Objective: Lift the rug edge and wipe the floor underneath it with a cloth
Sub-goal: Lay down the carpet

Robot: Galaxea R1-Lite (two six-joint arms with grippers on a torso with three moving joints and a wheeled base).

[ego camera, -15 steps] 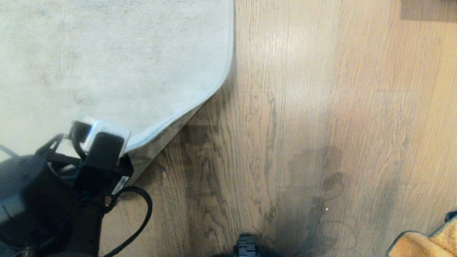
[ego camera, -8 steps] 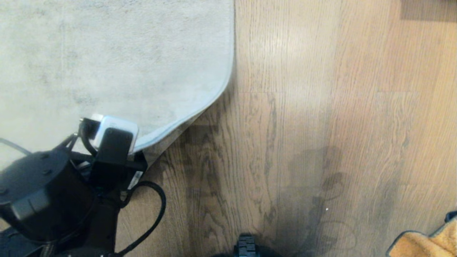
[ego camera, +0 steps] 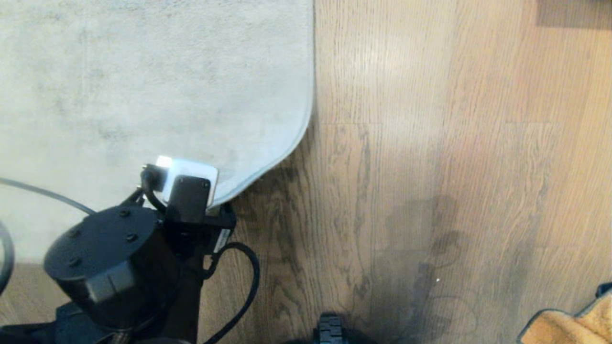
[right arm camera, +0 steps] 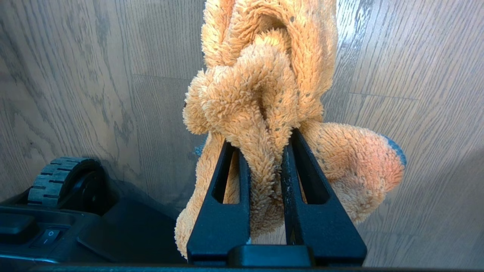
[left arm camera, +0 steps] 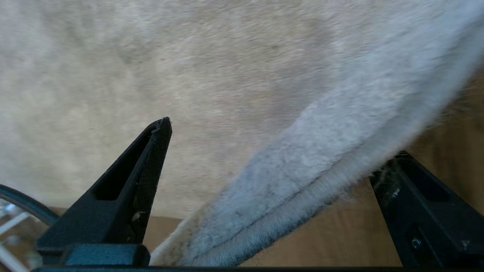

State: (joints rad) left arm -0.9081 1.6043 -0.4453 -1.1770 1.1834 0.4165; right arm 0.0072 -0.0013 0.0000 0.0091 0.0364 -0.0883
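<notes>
Left hand [left arm camera: 272, 158] sat at the near corner of the large pale grey short-pile rug, fingers spread wide. In the left wrist view one black finger [left arm camera: 147, 177] lay over the pile and the other below the border, so the rug edge [left arm camera: 302, 177] ran between them with a gap on both sides: straddled, not pinched. Straddling it that way would let one squeeze catch pile and backing together, which I judged to be the reason for the approach.

In the head view the left arm's black wrist housing and white camera block covered the rug corner, so whether the corner touched the floor there could not be told. Just to the right, the rug's border [ego camera: 267, 167] curled off the light brown oak-look plank floor [ego camera: 430, 143] and threw a dark shadow under itself. That shaded strip of planks looked like the patch meant for wiping.

Right hand [right arm camera: 266, 151] was pressed together on the fluffy orange-yellow microfibre cloth [right arm camera: 264, 75], a fold pinched between the fingers and the rest bunched loose around them. A dark trimmed edge showed at one lobe. In the head view only a corner of the cloth showed at the lower right, well apart from the rug.

Judgement: wiping not begun. Lift came first; the cloth was being kept ready.
</notes>
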